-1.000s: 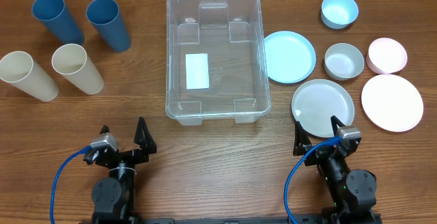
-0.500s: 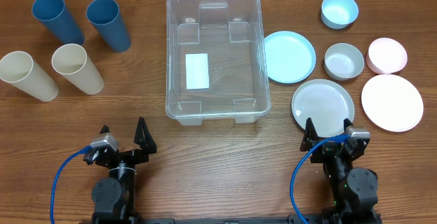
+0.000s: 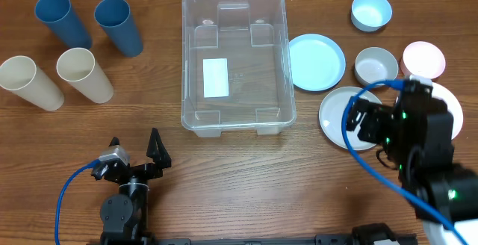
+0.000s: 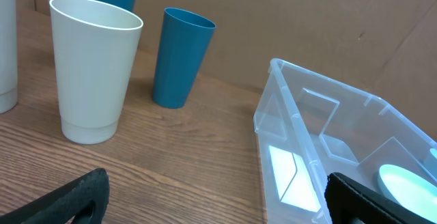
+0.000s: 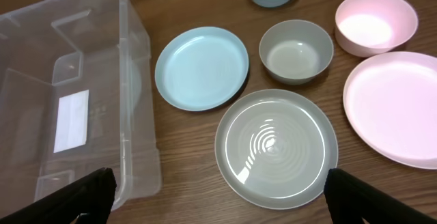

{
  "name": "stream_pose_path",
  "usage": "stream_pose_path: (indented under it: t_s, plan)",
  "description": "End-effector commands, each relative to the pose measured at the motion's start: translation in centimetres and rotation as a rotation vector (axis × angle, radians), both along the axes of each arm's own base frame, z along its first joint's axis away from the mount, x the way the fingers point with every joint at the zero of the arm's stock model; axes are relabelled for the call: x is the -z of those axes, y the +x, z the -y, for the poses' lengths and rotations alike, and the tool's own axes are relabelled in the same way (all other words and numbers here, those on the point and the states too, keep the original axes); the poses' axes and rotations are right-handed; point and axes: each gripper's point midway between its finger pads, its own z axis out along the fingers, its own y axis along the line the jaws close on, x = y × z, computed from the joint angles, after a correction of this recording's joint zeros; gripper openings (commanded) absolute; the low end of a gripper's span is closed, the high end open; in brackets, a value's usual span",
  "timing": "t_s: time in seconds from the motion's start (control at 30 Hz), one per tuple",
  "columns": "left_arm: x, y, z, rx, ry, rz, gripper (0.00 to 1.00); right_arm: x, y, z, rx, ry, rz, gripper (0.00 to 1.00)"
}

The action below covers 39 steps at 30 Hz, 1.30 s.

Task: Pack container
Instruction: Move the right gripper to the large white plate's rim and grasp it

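Now the right arm is out over the plates

A moment ago both of our arms sat low at the near edge of the surface (image 3: 224, 170). Since then the right arm has lifted and swung out. Its right tool (image 5: 222, 203) now hangs above the grey plate (image 5: 276, 149), with its two tips wide apart and nothing between them. The left tool (image 4: 215, 200) has not moved. Its tips are wide apart too, and it holds nothing.

We think this is the start of the packing. The grey plate looks like the first thing we will pick up, but we have not touched it yet.

The container (image 3: 250, 73) sits in the middle of the surface, left of the plates. It is clear, and nothing has gone in so far. The light blue plate (image 5: 201, 67) lies just beside its right wall. The four cups (image 3: 86, 73) stand well apart from it on the left.

We can see a white label (image 3: 216, 77) on the floor of the container. It looks blank to us, with no words we can read. We see no names or marks on the plates, bowls or cups.
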Motion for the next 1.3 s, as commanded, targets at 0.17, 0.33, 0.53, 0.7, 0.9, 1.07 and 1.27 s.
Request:
stream_pose_path:
  t_s: [0.17,0.33,0.53,0.7,0.9,1.07,1.27]
  plan:
    - [-0.1,0.0,0.0,0.001,-0.007,0.007,1.0,4.3,0.3,0.9,0.271,0.168,-0.239,1.0]
    - [-0.1,0.0,0.0,0.001,-0.007,0.007,1.0,9.6,-1.7,5.3,0.768,0.206,-0.391,0.99]
    - [-0.1,0.0,0.0,0.001,-0.007,0.007,1.0,14.1,-1.3,5.8,0.912,0.21,-0.464,0.99]
    - [-0.1,0.0,0.0,0.001,-0.007,0.007,1.0,18.5,-0.1,5.2,0.935,0.256,-0.538,0.93]
    - [-0.1,0.0,0.0,0.001,-0.007,0.007,1.0,21.1,0.1,4.6,0.928,0.27,-0.589,0.87]
    - [-0.1,0.0,0.0,0.001,-0.007,0.007,1.0,23.1,-0.5,4.2,0.923,0.283,-0.605,0.86]
    - [-0.1,0.0,0.0,0.001,-0.007,0.007,1.0,25.4,-1.8,3.9,0.912,0.297,-0.624,0.81]
